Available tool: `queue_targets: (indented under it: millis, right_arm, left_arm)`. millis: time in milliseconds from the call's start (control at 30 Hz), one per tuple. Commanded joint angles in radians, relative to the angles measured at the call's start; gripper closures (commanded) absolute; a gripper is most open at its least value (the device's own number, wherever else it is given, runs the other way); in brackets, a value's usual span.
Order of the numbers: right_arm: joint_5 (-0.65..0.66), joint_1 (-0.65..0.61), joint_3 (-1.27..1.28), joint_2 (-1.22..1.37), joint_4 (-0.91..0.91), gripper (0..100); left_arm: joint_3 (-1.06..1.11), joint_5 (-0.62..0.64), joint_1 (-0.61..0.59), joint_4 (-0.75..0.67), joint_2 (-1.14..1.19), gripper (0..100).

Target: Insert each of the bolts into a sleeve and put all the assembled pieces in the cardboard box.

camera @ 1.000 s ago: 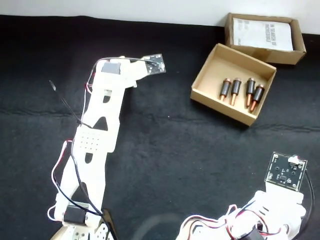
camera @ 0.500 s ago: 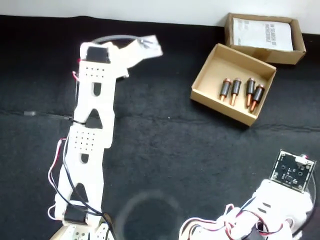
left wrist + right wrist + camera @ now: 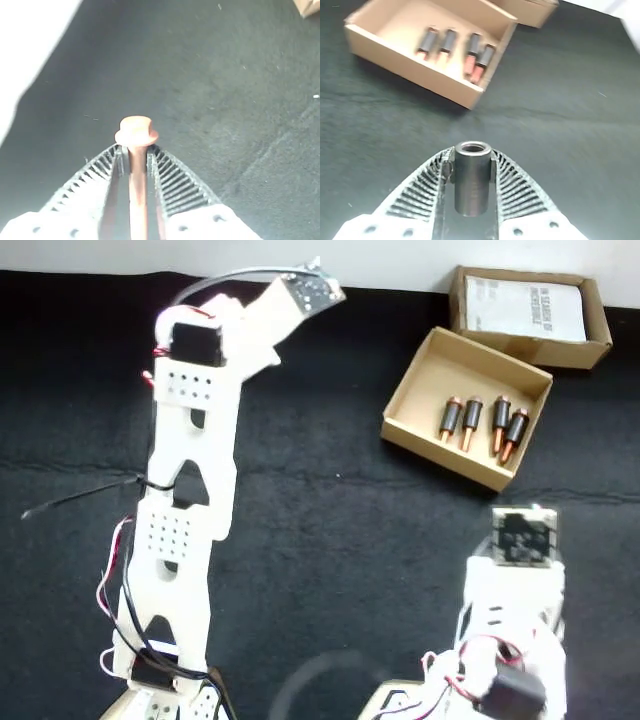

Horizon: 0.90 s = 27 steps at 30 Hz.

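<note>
- The left gripper [image 3: 134,151] is clamped on the bolt [image 3: 136,132]. The shank stands crosswise between the fingers and the flanged head sticks out on the camera's side. The shank's other end points away from the camera, out below the fingers.
- The right gripper [image 3: 471,152] is clamped on the sleeve [image 3: 472,176]. The sleeve also stands crosswise between the fingertips, with its open bore facing up toward the camera.
- In the high view the left arm [image 3: 190,490] stretches to a spot left of the table's middle, up by the back edge. The right arm [image 3: 515,610] sits at the near right. The two held parts are therefore well apart, with bare black cloth between them.
- The mating turns on the axes: bolt and sleeve each stand across their own gripper's reach. My judgement is that the arms must meet with those lines brought into one, and the wrists turned so a shank end, not the head, meets the bore.
- The box [image 3: 440,458] lies ahead of the right gripper and is nearer to that arm than to the left one. Four assembled pieces [image 3: 482,425] lie side by side inside it, so the right arm looks better placed for the drop.
</note>
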Motion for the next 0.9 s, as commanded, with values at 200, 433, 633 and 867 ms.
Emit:
queue_targets:
  millis: [200,433,633,867]
  right_arm:
    - [-0.028,-0.229,0.303,-0.002,-0.426,99.1]
    - [-0.029,-0.312,0.464,-0.002,-0.754,99.1]
    - [-0.031,-0.377,0.542,-0.002,-0.918,99.1]
    - [-0.341,-0.495,0.541,-0.002,-0.926,99.1]
  left_arm:
    - [-0.045,0.091,0.016,0.006,-0.351,99]
    - [-0.039,0.505,0.021,0.008,-0.492,99]
    - [-0.039,0.750,0.018,0.008,-0.498,99]
    - [-0.038,1.068,0.021,0.005,-0.495,99]
